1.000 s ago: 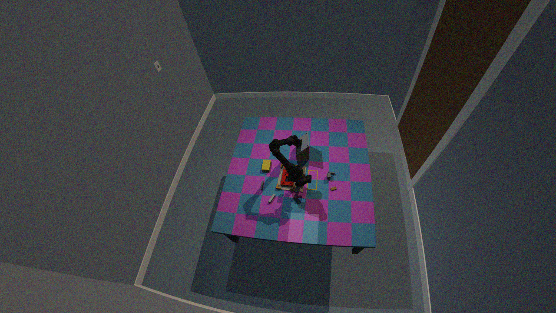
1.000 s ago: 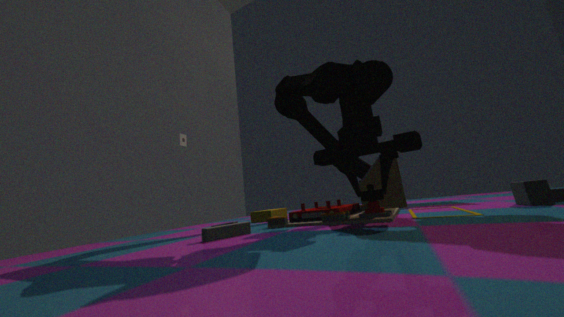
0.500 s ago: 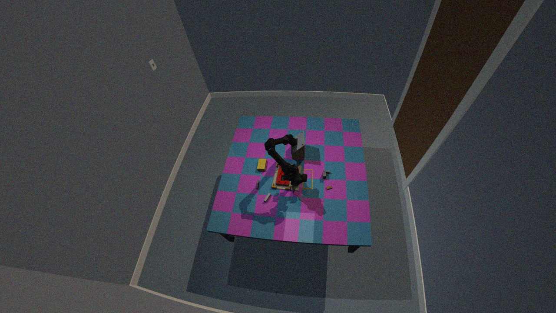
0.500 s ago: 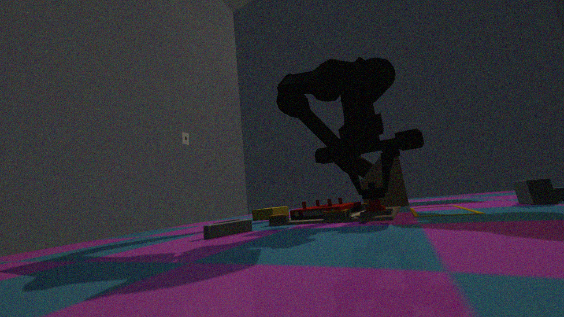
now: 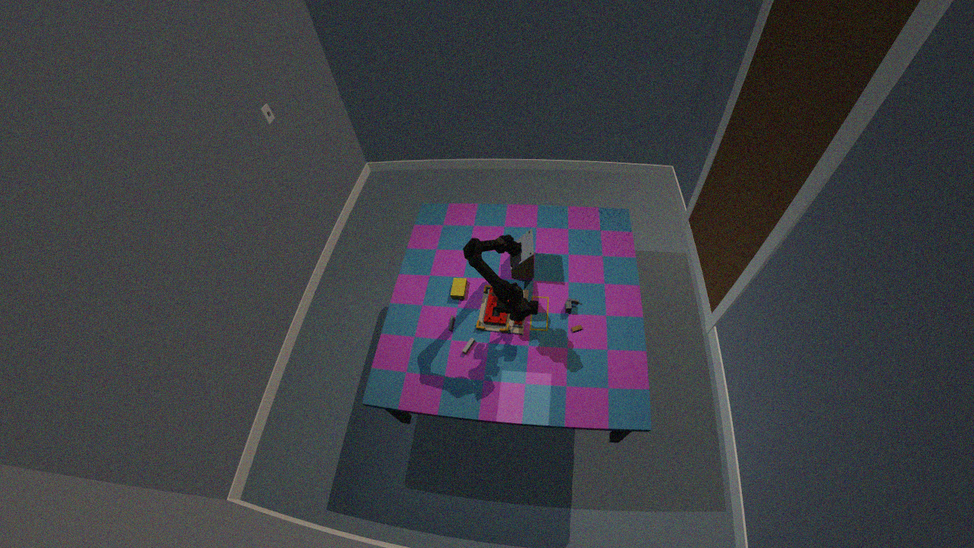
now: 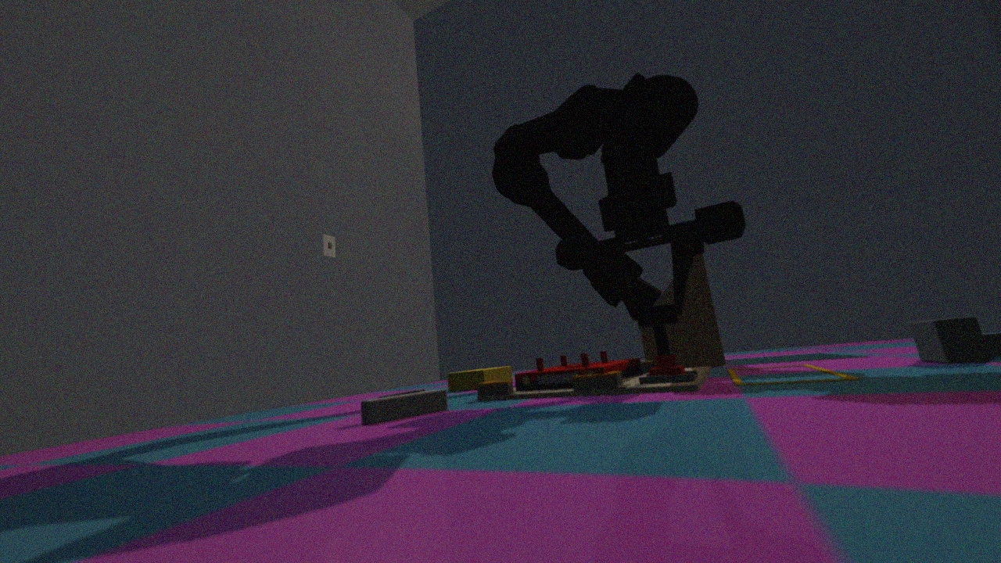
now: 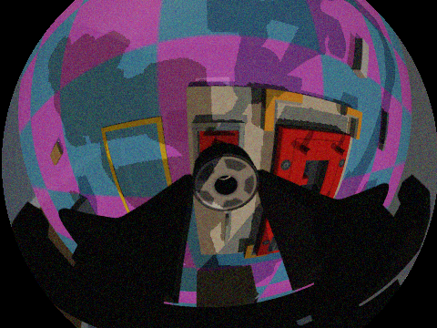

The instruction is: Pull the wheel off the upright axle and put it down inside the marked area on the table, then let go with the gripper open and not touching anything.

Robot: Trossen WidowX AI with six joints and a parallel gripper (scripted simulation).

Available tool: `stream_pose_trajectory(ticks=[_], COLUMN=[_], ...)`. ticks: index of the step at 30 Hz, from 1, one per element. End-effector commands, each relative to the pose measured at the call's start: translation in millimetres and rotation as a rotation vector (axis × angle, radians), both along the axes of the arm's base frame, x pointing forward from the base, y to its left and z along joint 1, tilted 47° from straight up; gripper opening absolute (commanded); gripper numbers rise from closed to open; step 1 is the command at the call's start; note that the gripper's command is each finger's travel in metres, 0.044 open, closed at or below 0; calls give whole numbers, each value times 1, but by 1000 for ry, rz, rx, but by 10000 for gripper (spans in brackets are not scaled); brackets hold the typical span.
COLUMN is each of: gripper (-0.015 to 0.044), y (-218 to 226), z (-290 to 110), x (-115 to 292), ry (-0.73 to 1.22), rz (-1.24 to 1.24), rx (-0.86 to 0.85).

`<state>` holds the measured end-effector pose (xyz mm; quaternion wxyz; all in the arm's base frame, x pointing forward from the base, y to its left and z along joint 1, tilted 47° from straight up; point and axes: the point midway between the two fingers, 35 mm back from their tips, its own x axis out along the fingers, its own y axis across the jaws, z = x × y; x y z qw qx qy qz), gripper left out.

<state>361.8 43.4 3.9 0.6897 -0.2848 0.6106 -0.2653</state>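
Note:
My gripper [image 6: 667,313] [image 7: 224,179] is shut on the wheel [image 7: 226,200], one finger on either side of its rim. The wheel is held level, a short way over its red base [image 6: 667,365] [image 7: 207,137]. In the exterior view the dark upright axle [image 6: 660,339] shows below the wheel and reaches up to about its underside; no tip shows above it. I cannot tell if the axle's tip is still in the hole. The top view hides the wheel behind the arm. The marked area, a yellow outline [image 5: 548,313] [image 6: 794,381] [image 7: 132,124], lies beside the board, with nothing in it.
A red block with pegs [image 5: 491,313] [image 7: 284,141] sits on the same board. A yellow box [image 5: 459,287] [image 6: 482,378] and a pale bar [image 5: 468,345] [image 6: 404,407] lie beyond it. A grey block [image 5: 569,306] [image 6: 948,341] and a small tan piece [image 5: 577,328] [image 7: 56,153] lie past the outline.

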Motion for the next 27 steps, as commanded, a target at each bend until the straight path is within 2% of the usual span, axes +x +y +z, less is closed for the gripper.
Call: stream_pose_trajectory(ticks=[1, 17, 21, 27], gripper=[0, 0, 0, 0], y=[2, 28, 31, 60], z=[2, 28, 16, -11], x=[0, -7, -10, -29], ry=[-3, -3, 6, 20], rz=[0, 1, 8, 23], rx=[2, 3, -1, 5])
